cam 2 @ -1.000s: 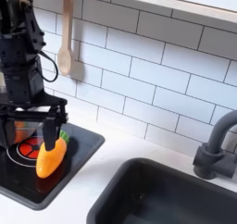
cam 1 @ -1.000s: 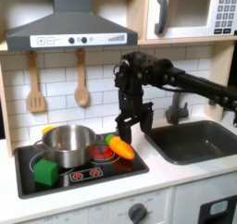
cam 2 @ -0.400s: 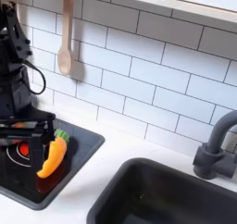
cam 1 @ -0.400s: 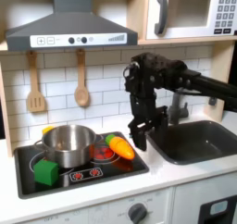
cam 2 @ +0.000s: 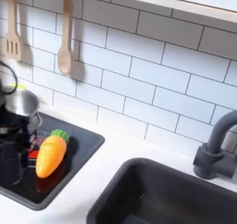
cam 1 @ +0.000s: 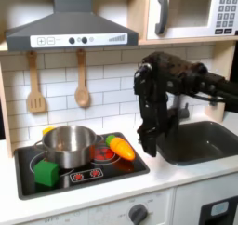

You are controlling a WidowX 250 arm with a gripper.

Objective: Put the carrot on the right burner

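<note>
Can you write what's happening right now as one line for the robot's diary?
carrot: lying on red burner beside pot | gripper: empty, off the carrot, over counter by sink | green cube: stove front corner

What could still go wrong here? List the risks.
1. The carrot lies on the red burner near the stove's edge in the first exterior view; being tapered, it may roll off toward the counter.
2. The hand hangs close beside the carrot; a sideways swing could knock it.
3. The pot sits nearby, so a nudged carrot could hit it.
</note>
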